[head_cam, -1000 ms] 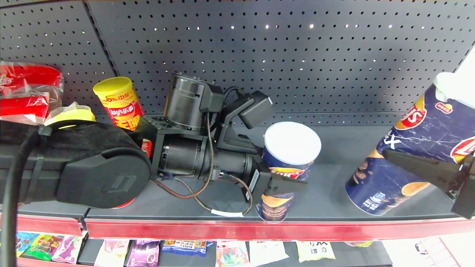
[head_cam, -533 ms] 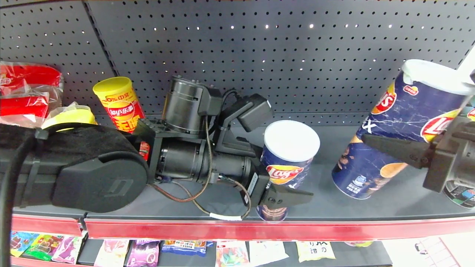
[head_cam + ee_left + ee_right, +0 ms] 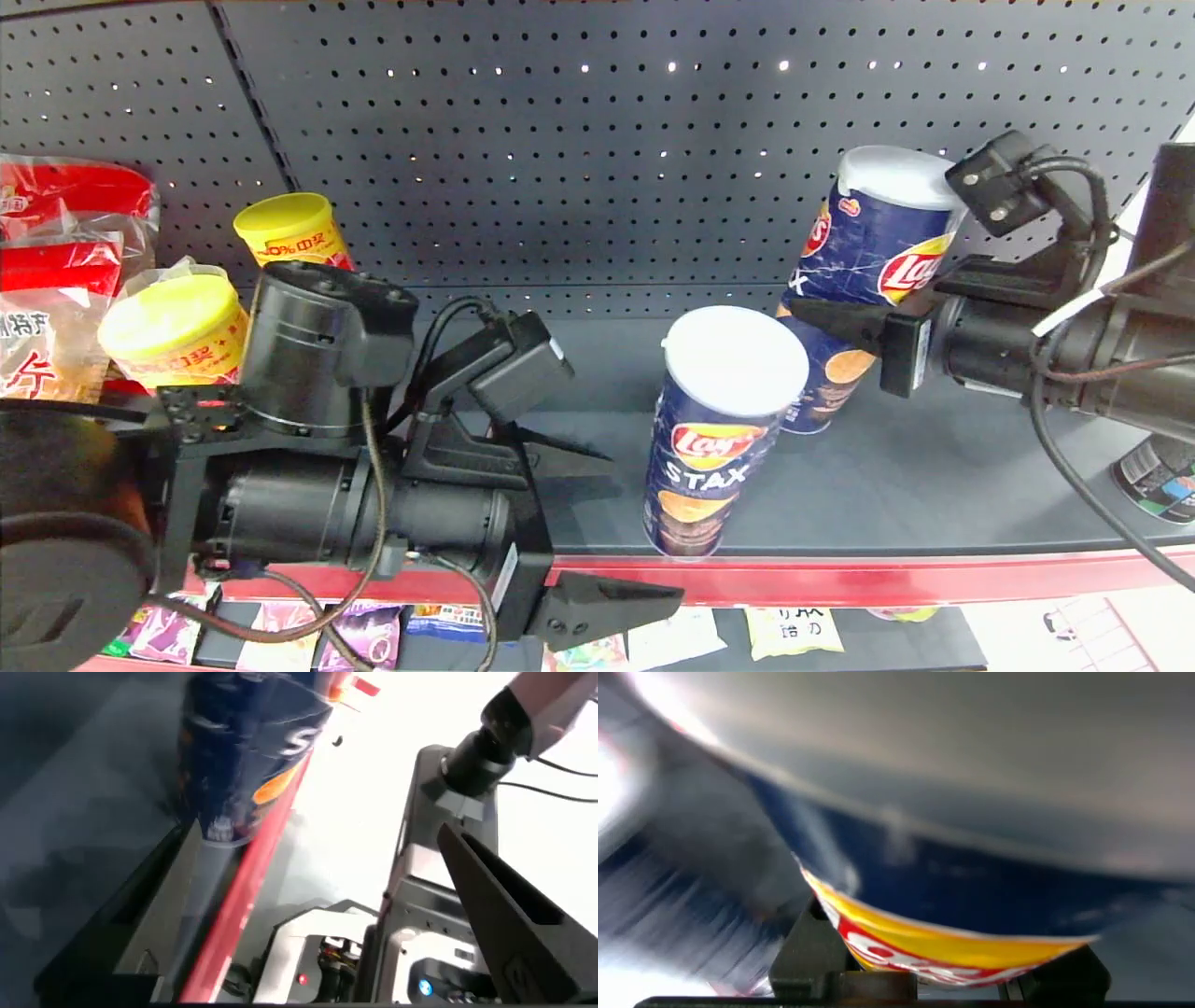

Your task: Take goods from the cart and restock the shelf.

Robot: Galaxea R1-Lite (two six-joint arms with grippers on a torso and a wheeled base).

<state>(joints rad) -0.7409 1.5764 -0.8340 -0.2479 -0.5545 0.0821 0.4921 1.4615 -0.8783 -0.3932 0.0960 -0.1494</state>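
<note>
A blue chip can with a white lid (image 3: 719, 429) stands upright near the front edge of the grey shelf (image 3: 934, 485). My left gripper (image 3: 597, 532) is open and empty, off to the left of that can and partly out over the red shelf lip. In the left wrist view the same can (image 3: 248, 756) shows beyond the open fingers (image 3: 505, 915). My right gripper (image 3: 840, 327) is shut on a second blue chip can (image 3: 873, 261), held tilted just behind and to the right of the first. That can (image 3: 971, 877) looms close in the right wrist view.
Two yellow-lidded cans (image 3: 177, 327) (image 3: 289, 229) and red snack bags (image 3: 56, 233) stand at the shelf's left. The pegboard wall (image 3: 607, 140) closes the back. Another can (image 3: 1158, 476) sits at the far right. Snack packets (image 3: 280, 635) lie on the lower shelf.
My left gripper opened, let go of the standing can and drew back to the left and front. My right arm carried the second can leftward and deeper onto the shelf, behind the first.
</note>
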